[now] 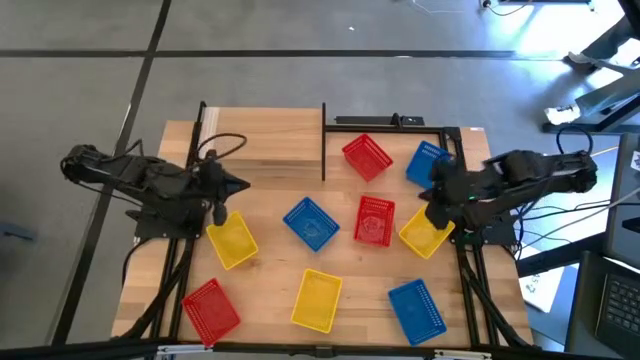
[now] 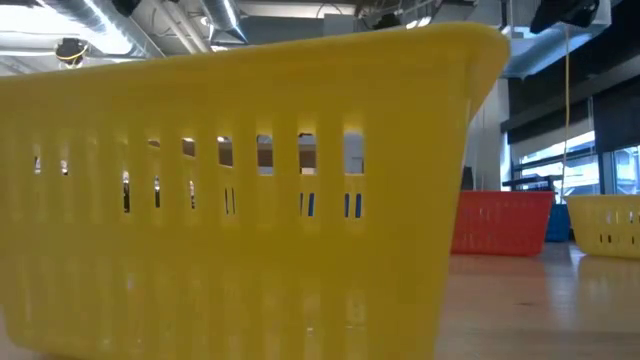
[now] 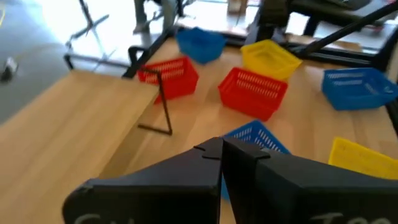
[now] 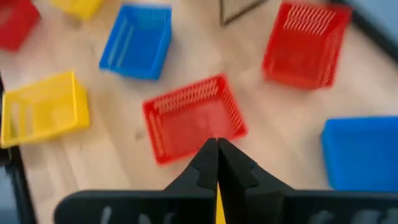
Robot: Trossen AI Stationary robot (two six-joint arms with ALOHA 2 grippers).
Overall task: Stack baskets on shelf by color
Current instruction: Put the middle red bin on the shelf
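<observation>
From above, nine baskets lie scattered on the table (image 1: 160,250), three of each colour. The red ones: one at the back, to the right of the shelf (image 1: 270,140), one mid-table (image 1: 374,220), one at the front left corner (image 1: 211,308). The blue ones: one at the back right, one at the centre (image 1: 311,222), one at the front right (image 1: 416,308). The yellow ones: one by the left gripper (image 1: 232,241), one at the front centre (image 1: 317,299), one under the right gripper (image 1: 425,234). The left gripper (image 1: 238,184) hovers over the left part of the table, just behind the left yellow basket. The right gripper (image 1: 436,205) sits over the rim of the right yellow basket.

At table height, one yellow basket (image 2: 230,200) fills most of the frame, close to the lens. Past it stand a red basket (image 2: 500,222) and another yellow one (image 2: 606,225), with a sliver of blue between them.

The left wrist view shows its two dark fingers (image 3: 249,168) pressed together, closed on nothing. Beyond them stand two red baskets (image 3: 169,77) (image 3: 254,91), three blue (image 3: 200,43) (image 3: 360,87) (image 3: 255,138) and two yellow (image 3: 268,57) (image 3: 364,160). A thin black post (image 3: 163,102) runs down from the shelf's edge.

The right wrist view shows its fingers (image 4: 233,171) closed, with a yellow strip visible beyond them at the bottom edge. Ahead lie three red baskets (image 4: 194,117) (image 4: 305,43) (image 4: 15,22), two blue (image 4: 137,40) (image 4: 360,152) and two yellow (image 4: 42,109) (image 4: 78,6).
</observation>
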